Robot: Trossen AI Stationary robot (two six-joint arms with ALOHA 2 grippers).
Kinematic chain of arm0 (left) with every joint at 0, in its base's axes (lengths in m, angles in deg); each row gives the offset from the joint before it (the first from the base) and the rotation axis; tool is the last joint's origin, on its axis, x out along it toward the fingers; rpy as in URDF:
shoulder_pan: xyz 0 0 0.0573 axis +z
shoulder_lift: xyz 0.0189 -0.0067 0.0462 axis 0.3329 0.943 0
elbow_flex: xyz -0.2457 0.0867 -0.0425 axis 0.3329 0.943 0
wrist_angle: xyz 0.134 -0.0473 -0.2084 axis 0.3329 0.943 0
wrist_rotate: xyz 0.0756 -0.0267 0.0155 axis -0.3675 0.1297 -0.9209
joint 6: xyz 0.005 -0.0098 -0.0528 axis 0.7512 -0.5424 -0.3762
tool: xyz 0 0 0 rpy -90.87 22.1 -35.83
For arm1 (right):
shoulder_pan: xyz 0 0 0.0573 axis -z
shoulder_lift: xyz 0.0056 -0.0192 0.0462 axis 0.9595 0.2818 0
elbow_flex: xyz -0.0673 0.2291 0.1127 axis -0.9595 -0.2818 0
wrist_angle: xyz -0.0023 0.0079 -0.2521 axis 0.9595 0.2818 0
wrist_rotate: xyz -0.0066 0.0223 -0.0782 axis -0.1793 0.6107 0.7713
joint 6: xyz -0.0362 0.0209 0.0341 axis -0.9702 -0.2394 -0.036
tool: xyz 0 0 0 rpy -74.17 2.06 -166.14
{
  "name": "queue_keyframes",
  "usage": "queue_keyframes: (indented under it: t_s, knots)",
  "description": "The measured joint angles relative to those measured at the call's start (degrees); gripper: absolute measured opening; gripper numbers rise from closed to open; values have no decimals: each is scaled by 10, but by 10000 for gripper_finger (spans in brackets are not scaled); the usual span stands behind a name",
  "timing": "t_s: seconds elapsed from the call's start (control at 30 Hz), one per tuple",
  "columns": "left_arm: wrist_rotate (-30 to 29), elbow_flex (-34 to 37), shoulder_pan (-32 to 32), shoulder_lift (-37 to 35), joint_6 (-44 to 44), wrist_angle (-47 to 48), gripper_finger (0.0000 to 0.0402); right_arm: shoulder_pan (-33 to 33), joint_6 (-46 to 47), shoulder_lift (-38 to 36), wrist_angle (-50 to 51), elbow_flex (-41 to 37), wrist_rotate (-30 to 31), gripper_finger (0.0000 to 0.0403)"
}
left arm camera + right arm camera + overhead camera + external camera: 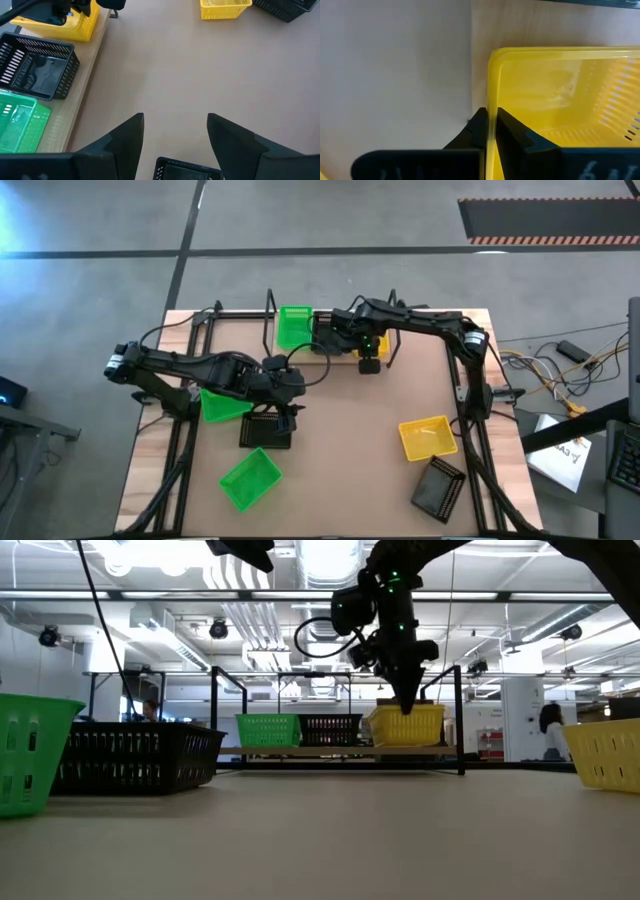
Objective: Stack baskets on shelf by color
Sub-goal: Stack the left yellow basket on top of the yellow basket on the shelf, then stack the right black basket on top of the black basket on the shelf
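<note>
On the surface [340, 440] we find the shelf [82, 95] carrying green, black and yellow baskets. Our right hand [490, 131] pinches the yellow basket [560, 100] wall there; our left hand [175, 137] hangs spread above a black basket [266, 428].

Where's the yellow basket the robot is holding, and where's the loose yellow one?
held yellow basket [560, 95], right wrist view, inside floor.
loose yellow basket [427, 438], high view, inside floor.
right gripper [491, 131], right wrist view, on basket wall.
</note>
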Motion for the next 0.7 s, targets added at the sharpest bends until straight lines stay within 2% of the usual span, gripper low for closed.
queue_keyframes:
  t_s: [0.17,0.37,0.43,0.53,0.7]
  knots:
    - [0,0,0,0,0,0,203,0,0,0,-2,0,44,48]
    - [0,0,-1,0,0,0,203,0,44,-1,-2,0,39,123]
    - [0,0,0,0,0,0,203,-1,62,-5,4,0,10,141]
    - [0,0,-1,0,0,1,203,-10,105,-25,-5,1,-3,153]
    - [0,0,-1,0,0,9,203,-48,187,-83,-43,-4,1,143]
